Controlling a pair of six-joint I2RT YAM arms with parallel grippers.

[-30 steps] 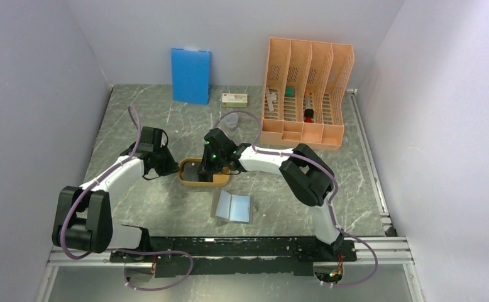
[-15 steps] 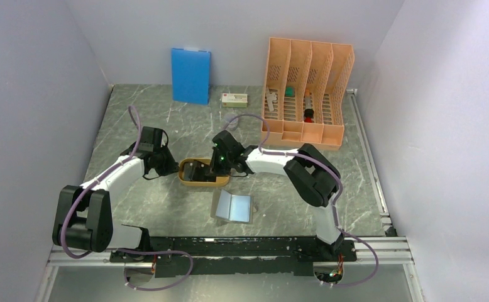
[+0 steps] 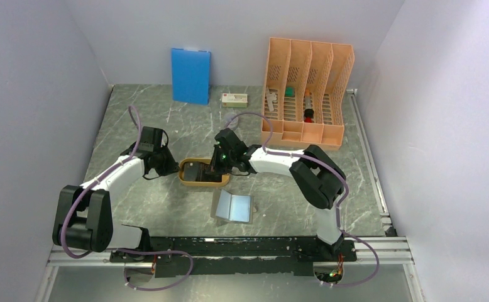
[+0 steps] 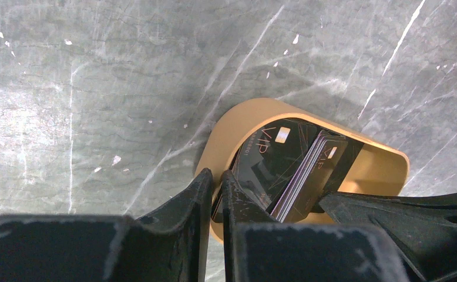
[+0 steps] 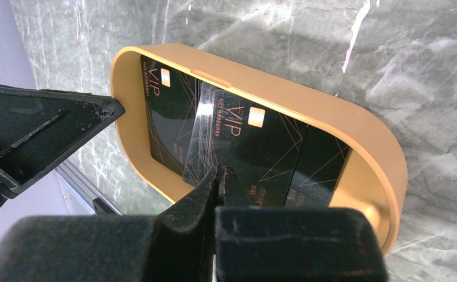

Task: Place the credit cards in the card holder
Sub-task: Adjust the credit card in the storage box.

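one tray (image 3: 195,184) sits mid-worktop (image 3: 135,119), with two tools at it, one from each side. the cards (image 5: 167,117) all lie in the tray. at least three dark ones marked "vip" can be counted, overlapping, but the full number cannot be told. one holder (image 3: 234,207) lies open, pale blue side up, near of the tray and apart from it, with no card in it.

the top view shows the cards only as a dark patch, since the right arm covers the tray's right end. the right wrist view shows more: the right tool (image 5: 219,176) is shut with its tips over the cards, no card seen between its fingers. it also shows the left tool's tip touching the tray's left rim. the left wrist view shows the left tool (image 4: 216,176) pinched tight on that rim, one finger inside the wall and one outside. it also shows the striped edges of several stacked cards just beside the right tool's finger.

at the far wall stand one blue board (image 3: 190,75), one small box (image 3: 235,98) and one orange rack (image 3: 306,91) of four slots holding small items. all are well apart from the tray.
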